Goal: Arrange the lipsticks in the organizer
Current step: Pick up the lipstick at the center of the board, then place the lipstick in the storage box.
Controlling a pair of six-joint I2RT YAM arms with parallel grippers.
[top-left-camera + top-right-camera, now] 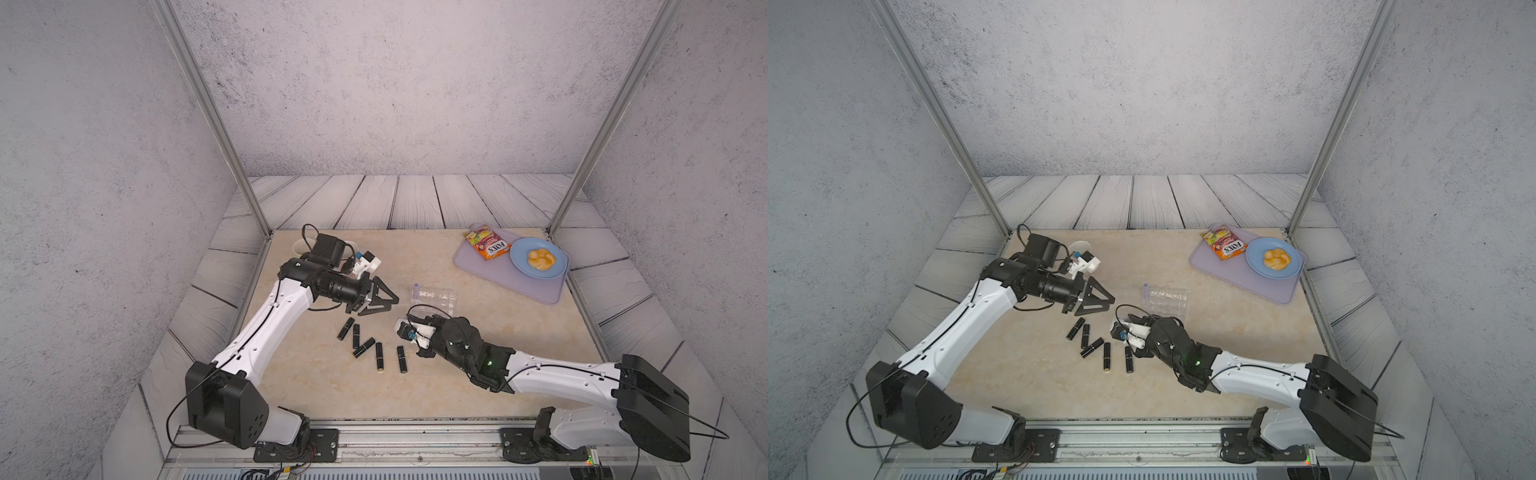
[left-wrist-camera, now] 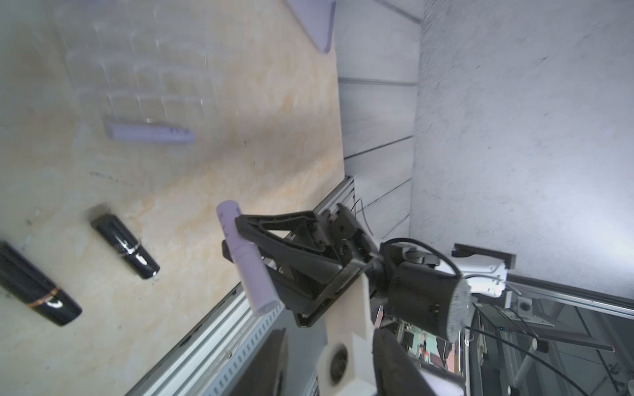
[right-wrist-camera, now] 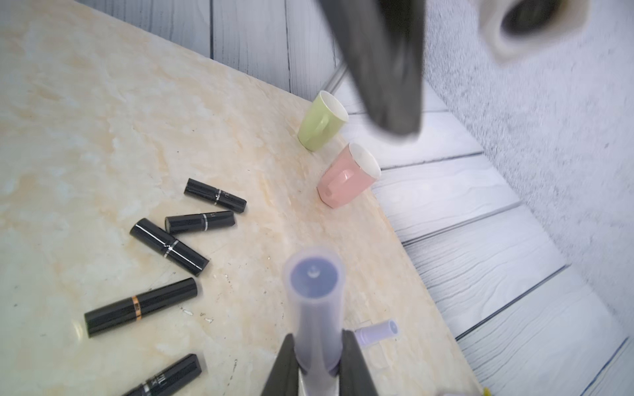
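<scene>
Right claw (image 3: pixel 317 339) is clamping a lilac lipstick (image 3: pixel 314 308) near the clear organizer (image 1: pixel 438 298), a second lilac lipstick (image 1: pixel 416 289) is standing at its corner, left claw (image 1: pixel 392 302) is hanging with fingers apart, and five black lipsticks (image 1: pixel 364 347) are lying on the desk (image 1: pixel 498 353).
</scene>
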